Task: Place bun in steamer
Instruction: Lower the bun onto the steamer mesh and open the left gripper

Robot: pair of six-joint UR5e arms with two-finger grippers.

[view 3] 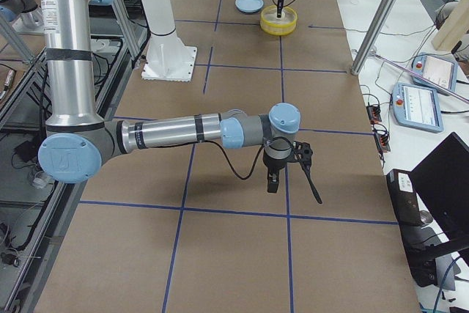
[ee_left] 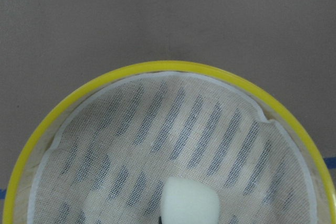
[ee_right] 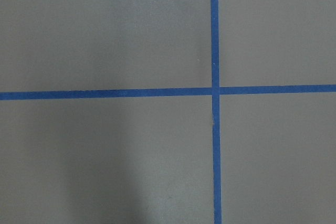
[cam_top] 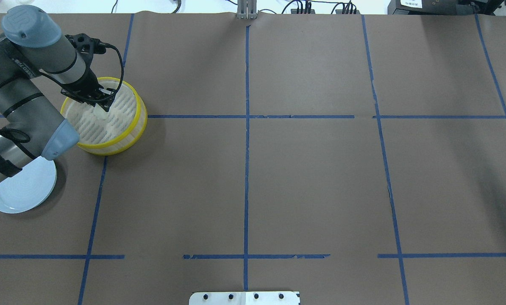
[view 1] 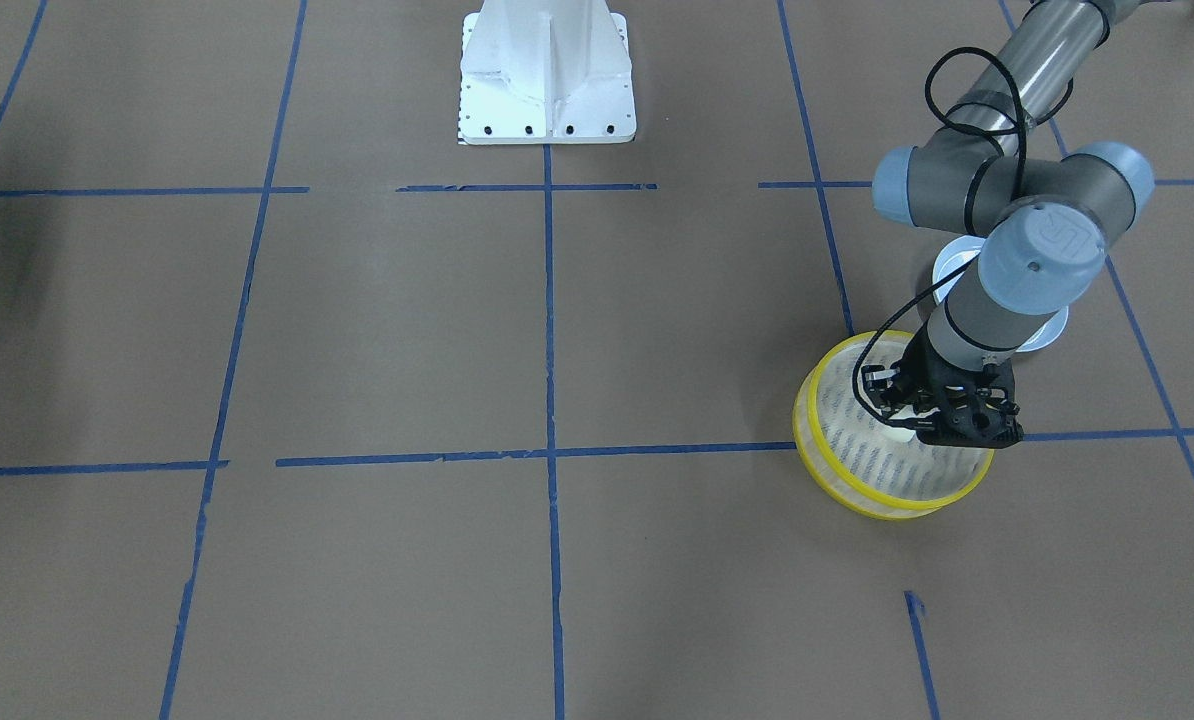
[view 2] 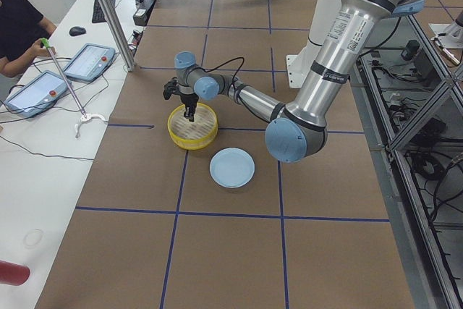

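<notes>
The steamer (view 1: 862, 500) is a round yellow-rimmed basket with a slotted mesh floor, near the table's far left in the overhead view (cam_top: 109, 150). My left gripper (view 1: 905, 425) reaches down inside it (cam_top: 102, 106), shut on the bun (ee_left: 189, 203). The bun is a small cream-white block held low over the mesh (ee_left: 173, 129); its fingers do not show in the left wrist view. My right gripper (view 3: 272, 181) shows in the exterior right view and at the top edge of the left view, hanging above bare table. I cannot tell whether it is open or shut.
A pale blue plate (cam_top: 20, 195) lies next to the steamer, partly under my left arm. The white robot base (view 1: 547, 75) stands at mid-table. Blue tape lines (ee_right: 214, 90) cross the brown table. A side table with tablets (view 2: 87, 63) and a metal pole (view 2: 108, 12) lies beyond the far edge.
</notes>
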